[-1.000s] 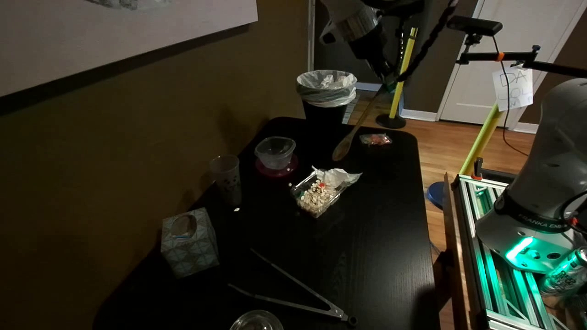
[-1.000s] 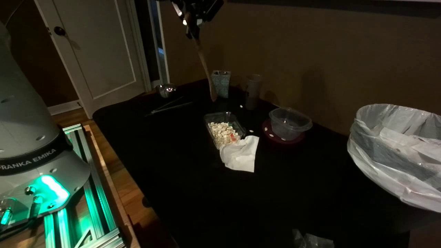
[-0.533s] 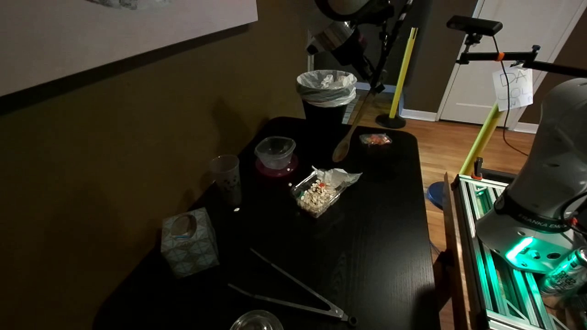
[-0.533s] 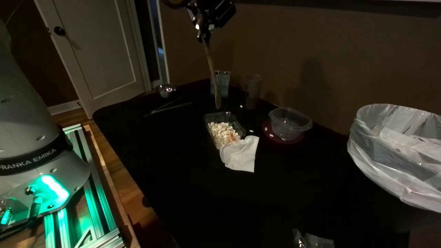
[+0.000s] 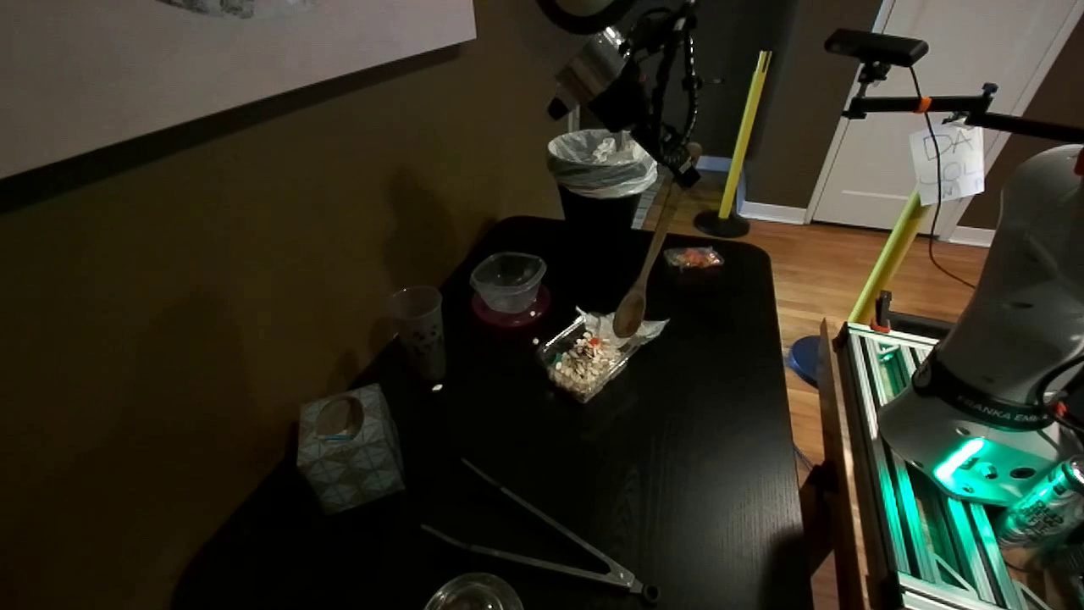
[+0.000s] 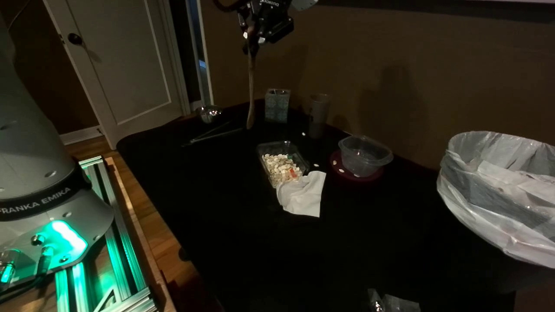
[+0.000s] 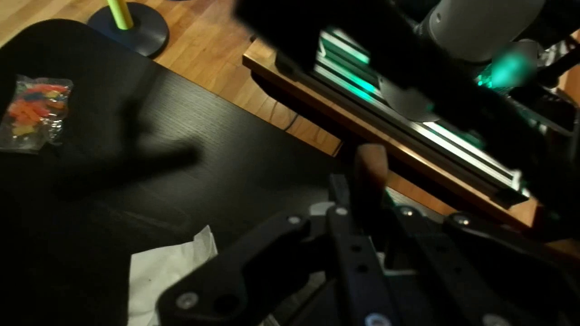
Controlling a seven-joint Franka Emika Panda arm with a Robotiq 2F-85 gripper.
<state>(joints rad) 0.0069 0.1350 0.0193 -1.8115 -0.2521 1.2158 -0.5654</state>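
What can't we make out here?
Long brown wooden spoon: handle end blurred in the wrist view.
Black two-finger gripper: contact with the spoon too dark in both exterior views.
Clear plastic tray of pale flakes: near end partly hidden by crumpled white paper in an exterior view.
Shiny round bowl: cut by bottom edge in an exterior view.
Black bin with white plastic liner: cut by right edge in an exterior view.

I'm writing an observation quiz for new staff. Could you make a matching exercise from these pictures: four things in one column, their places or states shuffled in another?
1. spoon
2. tongs
3. plastic tub
4. trash can

A. on a red disc
B. lined with a plastic bag
C. held by the end effector
D. lying spread apart on the table

Pairs: 1-C; 2-D; 3-A; 4-B
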